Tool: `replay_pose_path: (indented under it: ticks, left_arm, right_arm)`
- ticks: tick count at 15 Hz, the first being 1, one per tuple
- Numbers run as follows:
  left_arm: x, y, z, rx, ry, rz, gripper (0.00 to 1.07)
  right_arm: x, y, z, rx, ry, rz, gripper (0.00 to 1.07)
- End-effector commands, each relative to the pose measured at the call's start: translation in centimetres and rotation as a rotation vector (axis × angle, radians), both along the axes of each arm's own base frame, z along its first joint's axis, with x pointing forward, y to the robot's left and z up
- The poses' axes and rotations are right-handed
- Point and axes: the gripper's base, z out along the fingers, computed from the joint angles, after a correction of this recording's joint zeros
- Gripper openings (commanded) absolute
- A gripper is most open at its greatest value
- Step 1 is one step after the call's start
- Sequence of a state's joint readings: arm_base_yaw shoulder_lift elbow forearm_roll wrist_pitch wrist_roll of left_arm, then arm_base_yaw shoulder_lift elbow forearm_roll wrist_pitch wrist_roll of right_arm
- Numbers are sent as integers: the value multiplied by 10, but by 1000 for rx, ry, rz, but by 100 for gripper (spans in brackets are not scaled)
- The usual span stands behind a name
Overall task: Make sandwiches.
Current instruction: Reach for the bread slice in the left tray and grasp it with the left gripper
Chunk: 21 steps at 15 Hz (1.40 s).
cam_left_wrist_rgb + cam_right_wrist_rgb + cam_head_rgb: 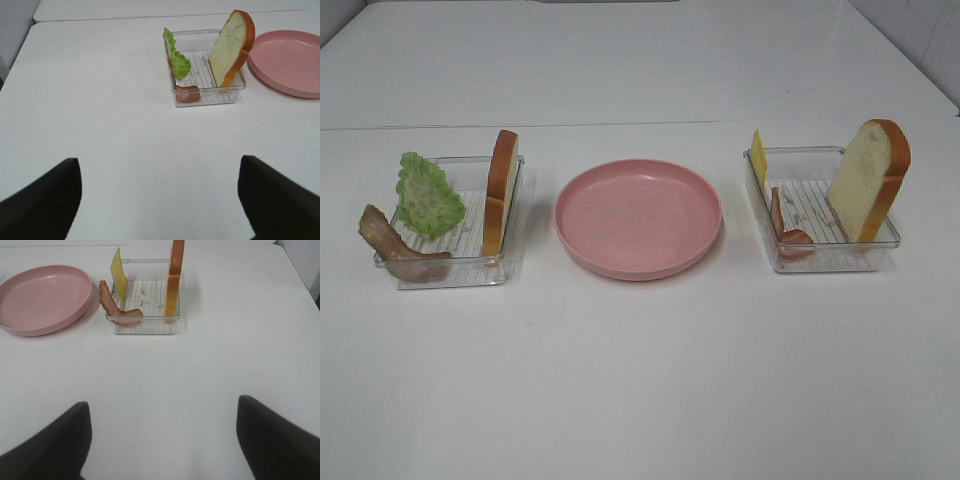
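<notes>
On the tabletop point(640, 380) ahead of me the sandwich is not yet stacked: its parts stand in two trays, one on either side of the plate point(638, 215). In the left tray point(450, 282), the left bread point(501, 190) stands on edge against the wall nearest the plate. The lettuce point(428, 195) stands upright at the opposite side, and the left bacon point(395, 248) lies at the outer front corner. In the right tray point(830, 262), the right bread point(868, 180) leans upright at the outer side and the cheese point(758, 157) stands against the wall nearest the plate. The right bacon point(785, 225) curls just beside the cheese.

I hold both arms back from the trays, each wrist angled to look across the tabletop toward its own tray. My left pincer point(159, 165) is spread wide, with only tabletop between its fingers, well short of the left tray. My right pincer point(162, 402) is spread just as wide, well short of the right tray.
</notes>
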State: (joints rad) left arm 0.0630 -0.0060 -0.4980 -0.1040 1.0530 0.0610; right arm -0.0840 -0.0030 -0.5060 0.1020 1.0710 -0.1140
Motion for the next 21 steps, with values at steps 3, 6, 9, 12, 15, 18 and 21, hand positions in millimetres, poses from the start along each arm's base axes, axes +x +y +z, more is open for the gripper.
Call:
replay_pose_path:
  ticks: [3,6,9,12,15,18,21]
  left_arm:
    - [-2,-1,0,-7,-27,-7,81]
    - [2,-1,10,-12,-33,-8,81]
    - [26,-1,33,-40,-12,-11,81]
    - [65,-3,48,-114,84,-30,81]
    - [140,-4,58,-162,320,-65,81]
    - [204,-2,61,-196,469,-73,81]
    - [250,0,61,-204,554,-79,81]
  right_arm:
    - [-2,0,0,-6,-24,-2,76]
    - [-2,0,0,-6,-24,-2,76]
    - [-2,0,0,-6,-24,-2,76]
    - [-2,0,0,-6,-24,-2,76]
    - [-2,0,0,-6,-24,-2,76]
    - [-2,0,0,-6,-24,-2,76]
    - [-2,0,0,-6,-24,-2,76]
